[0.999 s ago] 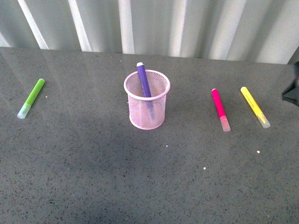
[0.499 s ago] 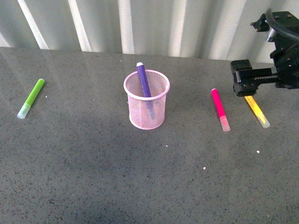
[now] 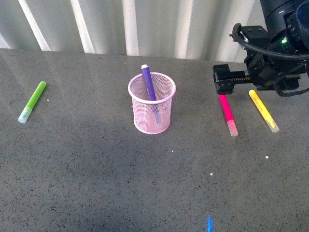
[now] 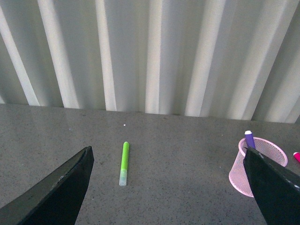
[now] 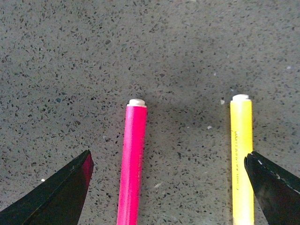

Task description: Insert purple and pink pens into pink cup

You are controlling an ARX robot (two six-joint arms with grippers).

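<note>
Grey speckled table (image 3: 87, 183) all the way across, with a tiny blue sliver (image 3: 209, 224) at the near edge that I honestly can't make out. Further in, the pink cup (image 3: 151, 110) stands upright around the middle. The purple pen (image 3: 148, 83) is already in it, leaning a bit toward 11 o'clock with its end poking above the rim. The pink pen (image 3: 227, 113) lies flat on the table at the cup's 3 o'clock, well apart from it, clear cap toward the near side. A yellow marker (image 3: 263, 110) lies near the pink one's 3 o'clock, not touching. The lime green marker (image 3: 32, 101) is way off at the cup's 9 o'clock. The right gripper (image 5: 167, 161) hangs over the far ends of the pink and yellow ones, jaws spread wide, nothing in them. The left gripper (image 4: 166, 154) is wide open and empty too, up off the table. Ribbed white wall (image 3: 154, 24) at the back.
</note>
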